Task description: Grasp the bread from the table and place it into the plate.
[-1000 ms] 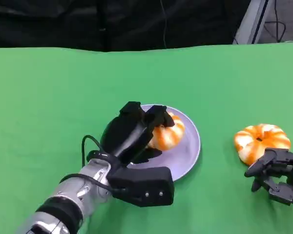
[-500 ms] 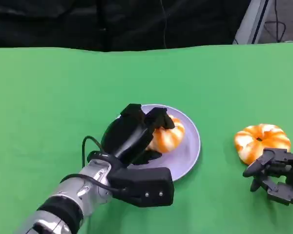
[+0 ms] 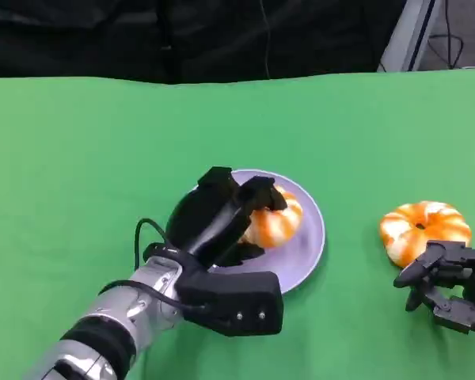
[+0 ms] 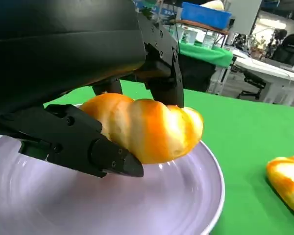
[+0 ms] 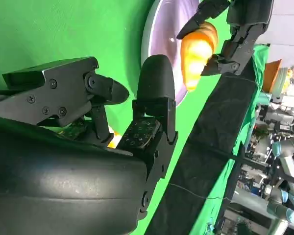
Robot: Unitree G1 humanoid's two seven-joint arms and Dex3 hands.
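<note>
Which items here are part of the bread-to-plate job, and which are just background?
Part of the job:
- bread held by the left hand over the plate
- second bread on the green table, beside the right hand, which holds nothing

Just lying about:
- black backdrop behind the table
- blue bin on a far shelf

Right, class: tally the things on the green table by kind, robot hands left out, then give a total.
Bread rolls: 2, one on the plate in the left hand, one on the table by the right hand.
Plates: 1.
Total: 3.
</note>
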